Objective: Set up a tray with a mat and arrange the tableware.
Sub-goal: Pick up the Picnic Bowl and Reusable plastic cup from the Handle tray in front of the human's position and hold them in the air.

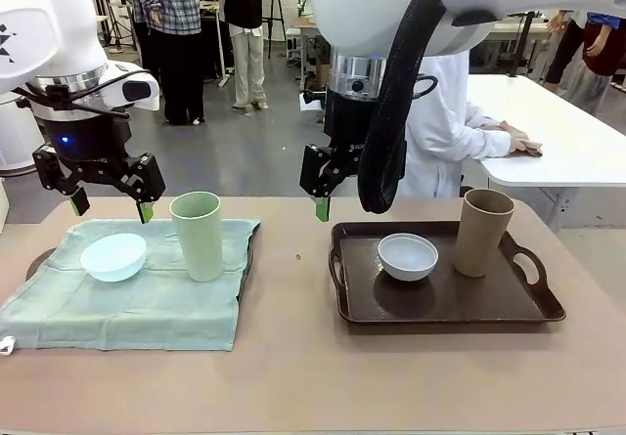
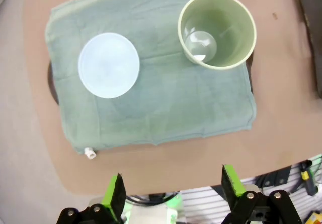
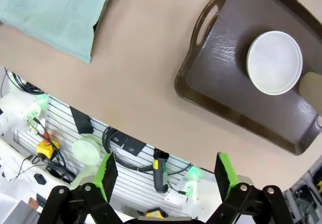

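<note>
So, halfway-ish: pale blue bowl point(image 1: 113, 256), pale green cup point(image 1: 197, 235) on green cloth mat point(image 1: 147, 308) below the open, empty left fingers point(image 1: 145, 210); white bowl point(image 1: 408, 256), tan cup point(image 1: 482, 232) on matless brown tray point(image 1: 440, 303) near the open, empty right fingers point(image 1: 323, 208).

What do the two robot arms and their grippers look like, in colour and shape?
The left arm and right arm have glossy white rounded shells. The left gripper and right gripper are black and angular; their fingers are faced in green. A black ribbed cable hangs beside the right arm, and a blue light glows above the left gripper.
</note>
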